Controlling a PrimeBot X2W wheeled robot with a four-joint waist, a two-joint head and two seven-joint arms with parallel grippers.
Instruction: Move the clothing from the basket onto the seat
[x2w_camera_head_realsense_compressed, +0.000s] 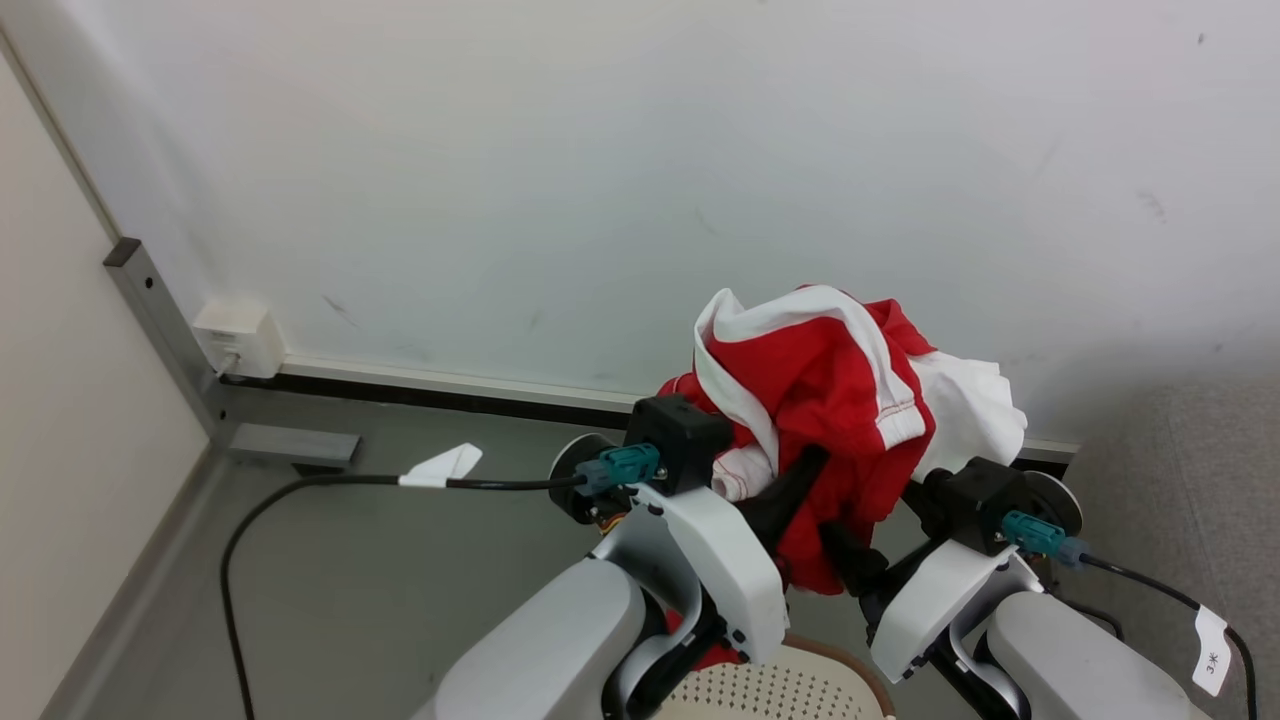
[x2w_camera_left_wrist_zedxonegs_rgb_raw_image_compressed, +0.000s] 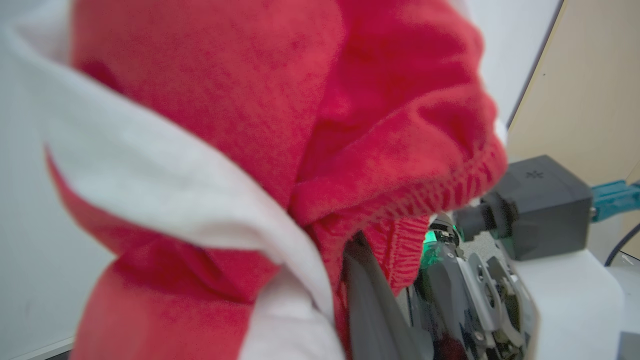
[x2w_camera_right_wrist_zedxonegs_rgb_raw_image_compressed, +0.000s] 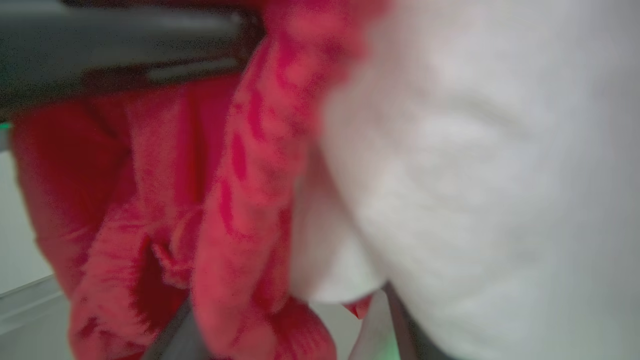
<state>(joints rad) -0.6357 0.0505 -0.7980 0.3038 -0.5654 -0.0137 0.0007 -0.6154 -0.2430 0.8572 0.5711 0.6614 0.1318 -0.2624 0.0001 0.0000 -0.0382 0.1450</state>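
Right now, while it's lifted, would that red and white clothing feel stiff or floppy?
Probably floppy: the clothing hangs in loose folds with drooping ends. Likely light: the cloth looks thin and bunches softly. Its low end might drag on the basket.

A small white plastic socket box (x2w_camera_head_realsense_compressed: 238, 338) sat low on the pale white wall (x2w_camera_head_realsense_compressed: 600, 180), above the dull grey floor (x2w_camera_head_realsense_compressed: 400, 580), beside a beige panel (x2w_camera_head_realsense_compressed: 60, 420).

A white wall (x2w_camera_head_realsense_compressed: 640, 150) meets a grey floor (x2w_camera_head_realsense_compressed: 400, 580) along a metal skirting strip (x2w_camera_head_realsense_compressed: 450, 382). A white socket box (x2w_camera_head_realsense_compressed: 238, 340) sits at the corner, beside a grey metal post (x2w_camera_head_realsense_compressed: 160, 310) edging a beige panel (x2w_camera_head_realsense_compressed: 60, 450).
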